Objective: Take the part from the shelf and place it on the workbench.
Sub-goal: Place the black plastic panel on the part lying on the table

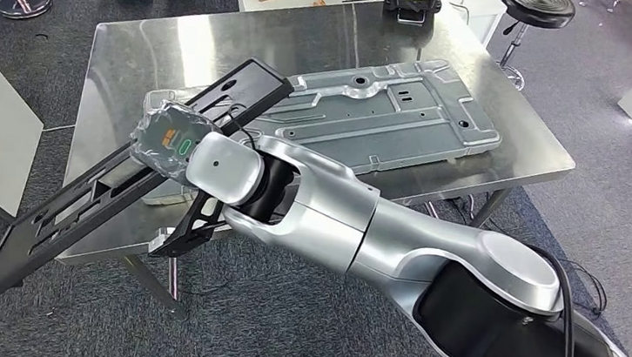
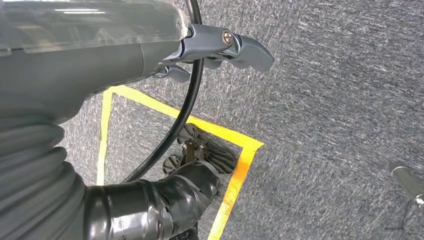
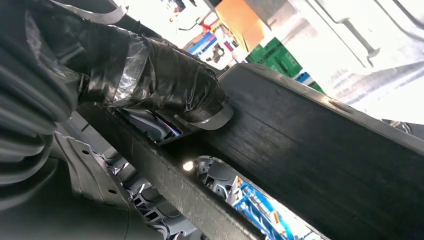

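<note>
The right hand's fingers [image 3: 165, 100] grip the long black part [image 1: 119, 186], which slants over the surface's [image 1: 325, 48] front-left corner, its upper end above the steel.

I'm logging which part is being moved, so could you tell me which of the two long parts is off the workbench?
The long black slotted part, held tilted by the right hand. The silver stamped panel lies flat on the workbench.

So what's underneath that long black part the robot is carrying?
Under the black part's far end lie the silver metal panel and the steel workbench; its near end overhangs the grey carpet. The right hand hides the middle.
</note>
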Controlling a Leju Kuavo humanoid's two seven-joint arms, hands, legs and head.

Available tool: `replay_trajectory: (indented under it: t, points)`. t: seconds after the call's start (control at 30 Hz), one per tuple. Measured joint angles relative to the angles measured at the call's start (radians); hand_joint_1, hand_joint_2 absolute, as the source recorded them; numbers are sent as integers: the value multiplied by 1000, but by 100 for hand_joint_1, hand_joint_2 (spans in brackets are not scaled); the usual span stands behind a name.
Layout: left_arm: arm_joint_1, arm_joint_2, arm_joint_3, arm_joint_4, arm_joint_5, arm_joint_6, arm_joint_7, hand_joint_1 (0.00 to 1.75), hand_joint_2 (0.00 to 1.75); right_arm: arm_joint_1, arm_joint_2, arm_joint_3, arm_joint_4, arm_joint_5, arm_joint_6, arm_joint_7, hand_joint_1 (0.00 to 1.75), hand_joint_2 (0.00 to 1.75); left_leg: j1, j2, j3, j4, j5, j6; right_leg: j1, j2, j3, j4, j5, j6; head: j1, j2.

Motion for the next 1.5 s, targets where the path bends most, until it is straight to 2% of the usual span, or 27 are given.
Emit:
replay_trajectory:
  t: [0.23, 0.47, 0.73, 1.03, 1.5]
  points:
    - [0, 0, 0, 0, 5, 0, 0, 0, 175, -8, 1, -12, 43, 0, -1, 14, 175, 175, 0, 0, 0, 0, 0, 0, 0, 0, 0, 0, 0, 0, 0, 0]
    - [1, 0, 0, 0, 10, 4, -2, 0, 175, -33, -8, -75, 153, 31, -21, 32, 175, 175, 0, 0, 0, 1, 0, 0, 0, 0, 0, 0, 0, 0, 0, 0]
    - [4, 0, 0, 0, 28, 20, 1, 0, 175, -58, -53, -158, 247, 70, -21, 66, 175, 175, 0, 0, 0, 2, 0, 0, 0, 0, 0, 0, 0, 1, 0, 0]
    - [6, 0, 0, 0, 42, 25, 1, 0, 175, -63, -106, -249, 284, 110, -11, 81, 175, 175, -1, 0, 0, 2, -1, 0, -1, 0, 0, 0, 1, 1, 0, 0]
    - [3, 0, 0, 0, 38, 38, 2, 0, 175, -59, -116, -265, 305, 123, -13, 54, 175, 175, -2, 0, 0, 3, -1, 1, -2, 0, 0, -1, 1, 2, 0, 0]
